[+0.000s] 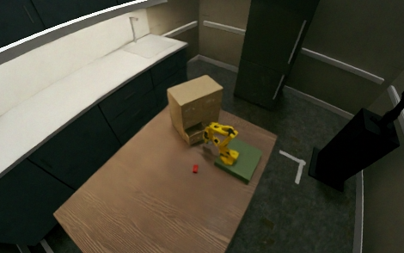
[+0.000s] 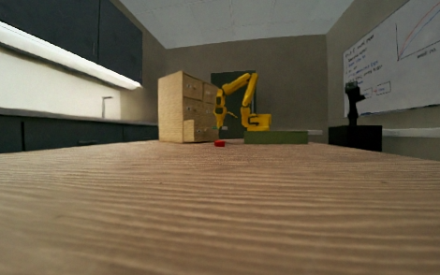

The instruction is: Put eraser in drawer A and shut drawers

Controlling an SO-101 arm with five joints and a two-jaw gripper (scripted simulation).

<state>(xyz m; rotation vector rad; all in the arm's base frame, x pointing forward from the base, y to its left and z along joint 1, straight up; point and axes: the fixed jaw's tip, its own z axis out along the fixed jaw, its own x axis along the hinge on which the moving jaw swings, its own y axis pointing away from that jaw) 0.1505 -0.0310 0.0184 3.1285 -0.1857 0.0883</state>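
Observation:
The wooden chest (image 1: 194, 96) (image 2: 177, 105) stands at the far end of the table. Its bottom drawer (image 1: 193, 135) (image 2: 199, 136) is pulled partly out; I cannot read the drawer marks. My gripper (image 1: 208, 145) (image 2: 217, 125) points down just in front of the open drawer's front edge, a little above the table. It is shut on a small pale thing (image 1: 211, 149) that I take for the eraser; it is too small and blurred to be sure.
A small red block (image 1: 195, 169) (image 2: 219, 143) lies on the table in front of the chest and arm. The arm stands on a green base (image 1: 247, 167) (image 2: 275, 137) at the table's right edge. A kitchen counter (image 1: 42, 107) runs along the left.

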